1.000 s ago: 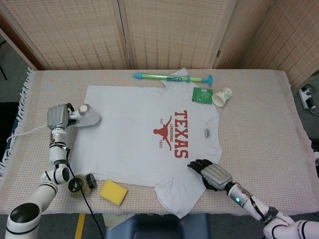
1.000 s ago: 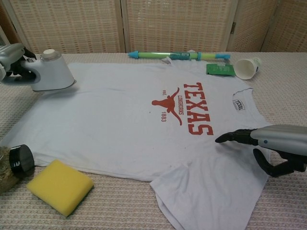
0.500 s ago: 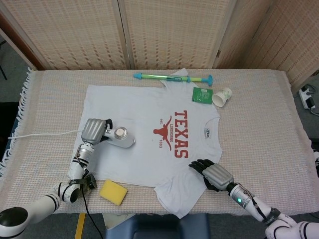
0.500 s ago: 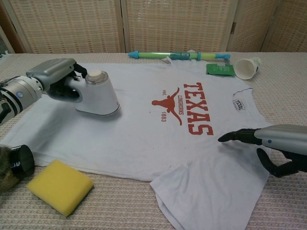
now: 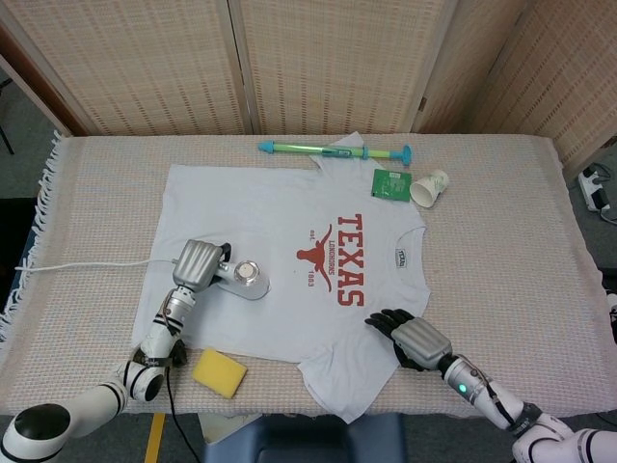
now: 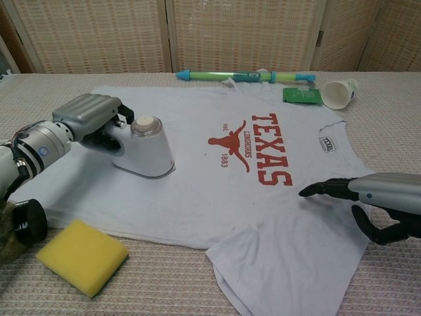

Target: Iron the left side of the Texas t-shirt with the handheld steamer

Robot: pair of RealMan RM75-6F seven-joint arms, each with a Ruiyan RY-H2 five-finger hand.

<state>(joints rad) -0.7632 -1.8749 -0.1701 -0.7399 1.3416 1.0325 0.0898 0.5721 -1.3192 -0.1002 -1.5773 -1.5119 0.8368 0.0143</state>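
Observation:
A white t-shirt [image 5: 270,241] [image 6: 197,178] with a red TEXAS longhorn print lies flat on the table, collar to the right. My left hand [image 5: 196,264] [image 6: 89,118] grips the handle of the white handheld steamer [image 5: 243,280] [image 6: 143,148]. The steamer's base sits on the shirt, just left of the print. My right hand [image 5: 410,339] [image 6: 375,204] rests on the shirt near the lower sleeve, fingers spread and holding nothing.
A yellow sponge [image 5: 219,371] [image 6: 82,255] and a dark-lidded jar [image 6: 23,222] lie by the front left edge. At the back are a green-blue tube [image 5: 333,150], a green packet [image 5: 391,183] and a tipped paper cup [image 5: 430,187]. The steamer's cord [image 5: 87,262] trails left.
My left hand has slid the steamer from the shirt's far left edge rightward and nearer, onto the shirt body beside the print. The right hand has barely moved.

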